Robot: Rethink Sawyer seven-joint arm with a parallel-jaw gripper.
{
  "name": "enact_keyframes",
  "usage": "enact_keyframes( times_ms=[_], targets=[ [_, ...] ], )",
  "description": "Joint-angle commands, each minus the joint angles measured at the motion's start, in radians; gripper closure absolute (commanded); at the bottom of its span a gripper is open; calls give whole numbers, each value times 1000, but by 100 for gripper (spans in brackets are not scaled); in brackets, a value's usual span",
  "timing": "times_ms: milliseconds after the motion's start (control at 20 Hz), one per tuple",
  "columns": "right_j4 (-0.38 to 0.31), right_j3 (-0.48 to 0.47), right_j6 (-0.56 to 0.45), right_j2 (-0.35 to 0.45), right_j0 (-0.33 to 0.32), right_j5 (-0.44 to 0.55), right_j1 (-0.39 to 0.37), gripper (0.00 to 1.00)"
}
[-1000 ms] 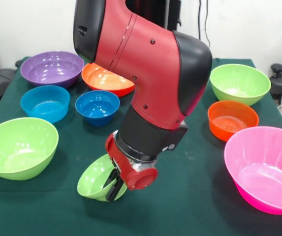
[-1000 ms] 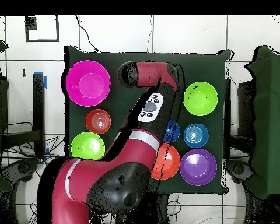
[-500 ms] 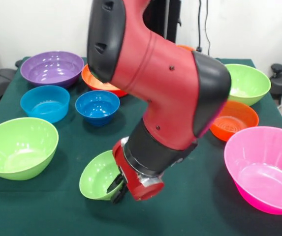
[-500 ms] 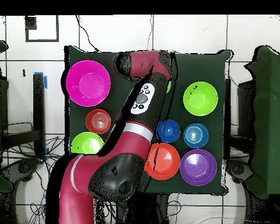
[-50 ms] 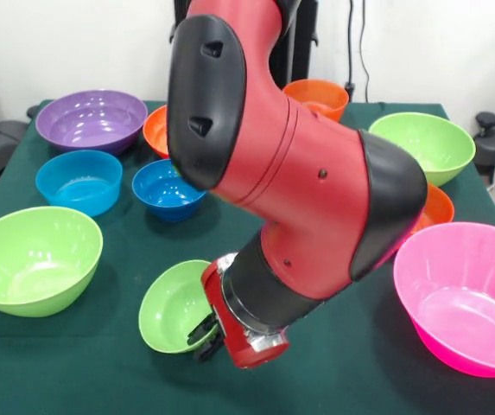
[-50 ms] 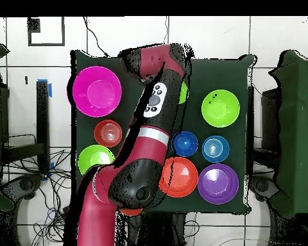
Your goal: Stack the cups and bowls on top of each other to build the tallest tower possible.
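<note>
Front view: the arm [image 5: 290, 181] fills the middle of the table [image 5: 126, 251]. Its gripper [image 5: 207, 333] sits low at the near edge, dark fingers at the rim of a small green bowl [image 5: 174, 306] that tilts toward the camera; whether the fingers clamp that rim cannot be told. Left of it stands a large green bowl [image 5: 33, 259]. Behind are a light blue bowl [image 5: 79, 181], a dark blue bowl [image 5: 168, 188] and a purple bowl [image 5: 92, 120]. An orange bowl [image 5: 155, 131] is partly hidden by the arm. At right: a pink bowl [image 5: 465, 294], a green bowl [image 5: 423, 147], and an orange bowl [image 5: 316, 97] at the far edge.

Overhead view: the arm [image 6: 150, 122] crosses the table [image 6: 243, 70] and hides the gripper. Only a green sliver of the small bowl [image 6: 183, 93] shows beside it. No bowls are stacked.
</note>
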Motion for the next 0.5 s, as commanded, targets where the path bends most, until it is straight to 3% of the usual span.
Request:
enact_keyframes(
  times_ms=[50, 150, 200, 500],
  targets=[
    [99, -129, 306, -121, -64, 151, 156, 100],
    [119, -137, 292, -151, -72, 165, 162, 100],
    [148, -132, 319, -193, -75, 171, 166, 0],
    [171, -110, 329, -229, -68, 169, 165, 0]
  ],
)
